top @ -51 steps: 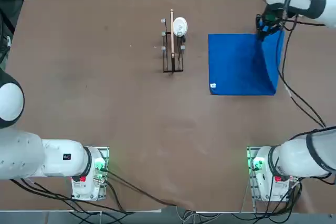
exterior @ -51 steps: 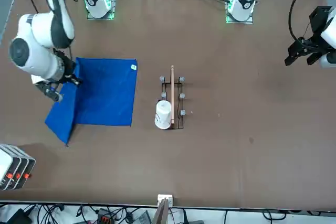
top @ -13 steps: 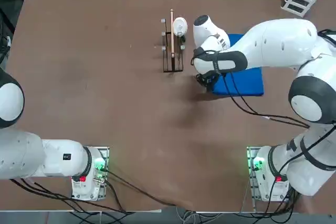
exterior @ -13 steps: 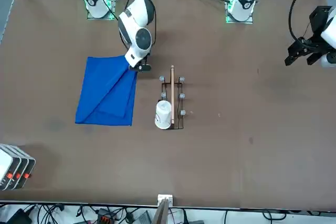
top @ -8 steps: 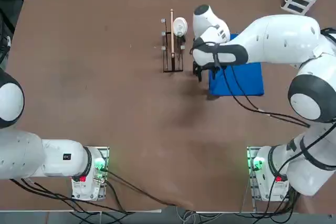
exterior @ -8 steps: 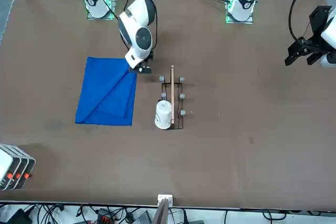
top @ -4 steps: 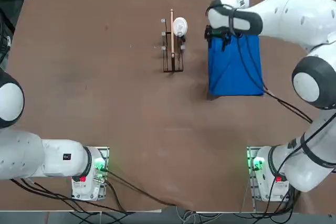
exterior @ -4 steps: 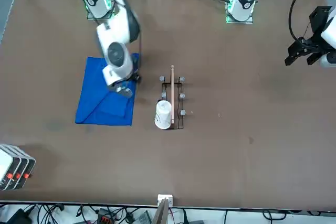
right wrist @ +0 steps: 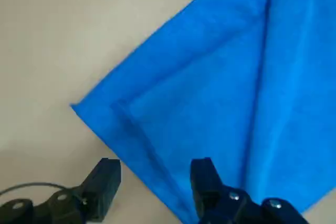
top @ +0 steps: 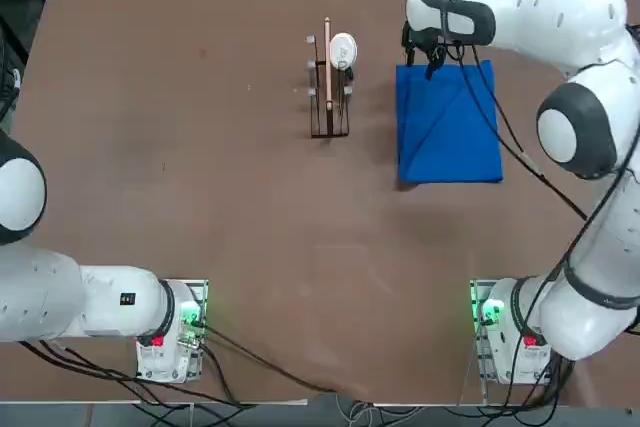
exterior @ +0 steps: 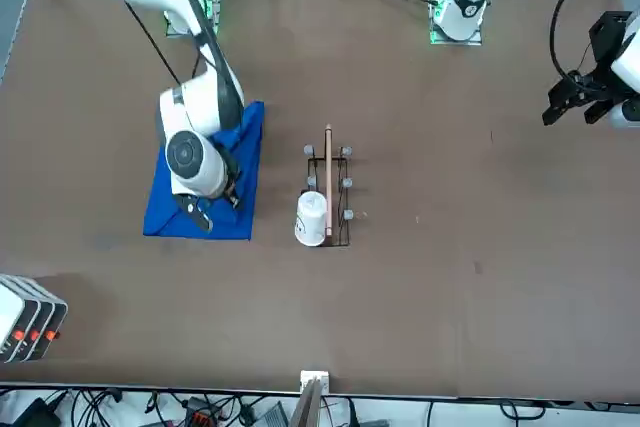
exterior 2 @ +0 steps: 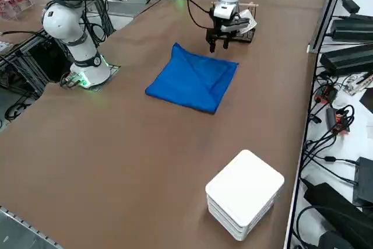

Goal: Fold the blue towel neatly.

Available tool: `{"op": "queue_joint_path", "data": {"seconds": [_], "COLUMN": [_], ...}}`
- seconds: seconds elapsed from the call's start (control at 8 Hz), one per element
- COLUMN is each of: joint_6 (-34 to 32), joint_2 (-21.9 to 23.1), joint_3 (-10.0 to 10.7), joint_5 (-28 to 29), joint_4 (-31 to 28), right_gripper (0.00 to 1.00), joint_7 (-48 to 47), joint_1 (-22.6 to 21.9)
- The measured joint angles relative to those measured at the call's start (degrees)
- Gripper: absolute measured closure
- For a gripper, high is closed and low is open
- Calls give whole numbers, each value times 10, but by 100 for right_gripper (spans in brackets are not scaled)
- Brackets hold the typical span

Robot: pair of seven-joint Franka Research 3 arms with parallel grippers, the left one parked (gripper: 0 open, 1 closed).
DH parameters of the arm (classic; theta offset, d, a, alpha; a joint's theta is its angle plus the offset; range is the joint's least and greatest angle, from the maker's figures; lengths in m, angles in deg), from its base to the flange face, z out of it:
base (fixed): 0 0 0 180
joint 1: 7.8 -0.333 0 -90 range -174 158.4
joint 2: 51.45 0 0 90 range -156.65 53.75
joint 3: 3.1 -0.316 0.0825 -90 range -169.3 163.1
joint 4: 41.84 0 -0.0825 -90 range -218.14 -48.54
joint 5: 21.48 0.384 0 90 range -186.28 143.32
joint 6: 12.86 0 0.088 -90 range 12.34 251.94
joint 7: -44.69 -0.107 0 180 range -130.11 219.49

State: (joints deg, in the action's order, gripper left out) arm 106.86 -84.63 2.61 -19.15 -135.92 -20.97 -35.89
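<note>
The blue towel (top: 448, 125) lies folded on the brown table (top: 200, 197) in the upper right of the top view, right of a wooden rack (top: 328, 92), with the right gripper (right wrist: 155, 182) above its far-left corner, fingers (right wrist: 104, 182) spread, holding nothing.

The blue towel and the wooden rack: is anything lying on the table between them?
No. In the top view, only bare table separates the blue towel from the wooden rack.
</note>
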Motion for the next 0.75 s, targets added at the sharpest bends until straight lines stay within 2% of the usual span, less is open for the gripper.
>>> {"op": "queue_joint_path", "data": {"seconds": [0.25,0.5,0.75], "joint_6": [49,58,58], "joint_2": [-34,-48,-60], "joint_3": [0,0,0], "joint_5": [0,0,0], "joint_4": [13,22,33], "right_gripper": [18,22,21], "joint_7": [-83,-131,-146], "joint_1": [2,6,9]}}
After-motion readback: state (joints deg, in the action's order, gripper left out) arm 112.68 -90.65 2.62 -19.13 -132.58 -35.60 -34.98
